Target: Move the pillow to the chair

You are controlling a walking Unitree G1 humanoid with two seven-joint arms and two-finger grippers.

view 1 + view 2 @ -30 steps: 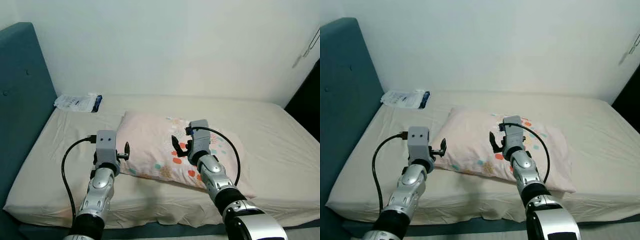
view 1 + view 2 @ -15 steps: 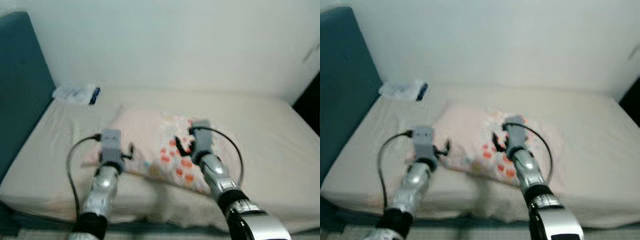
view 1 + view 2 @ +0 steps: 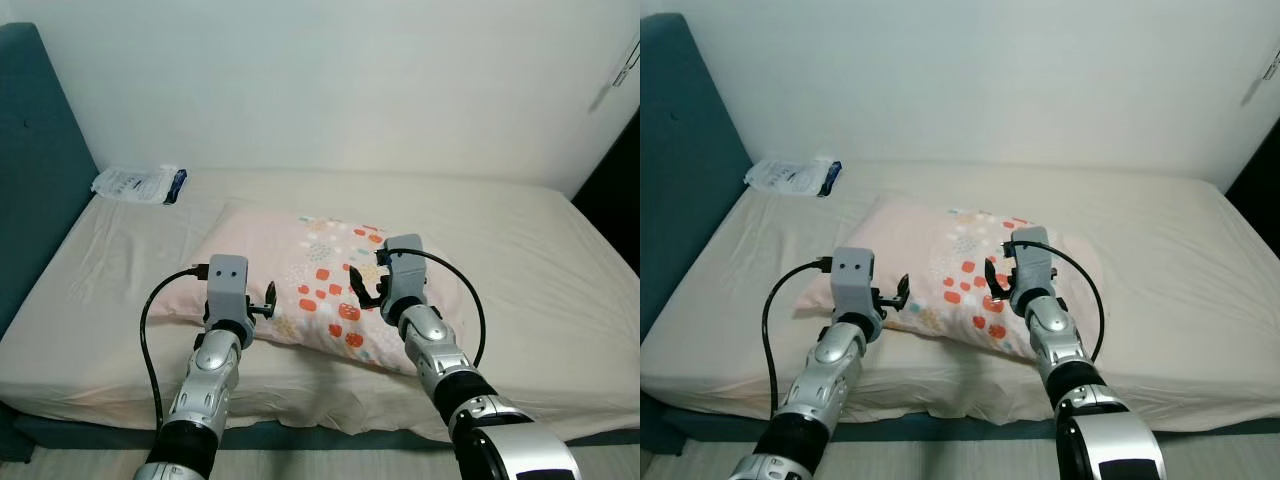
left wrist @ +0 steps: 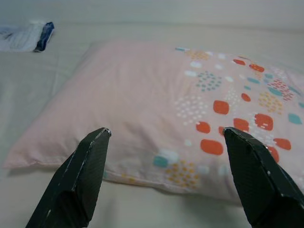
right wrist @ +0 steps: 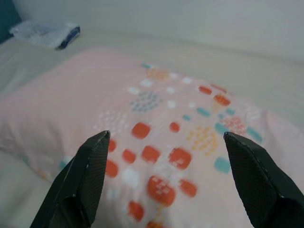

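pink pillow with red, teal spots

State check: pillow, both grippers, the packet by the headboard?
pillow: flat on the bed, not gripped.
left gripper: jaws open, at the pillow's near edge.
right gripper: jaws open, over the pillow's patterned part.
plastic packet: lying on the bed's far corner.

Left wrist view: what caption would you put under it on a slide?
Open left gripper poised above the near edge of a pink patterned pillow on a cream bed sheet.
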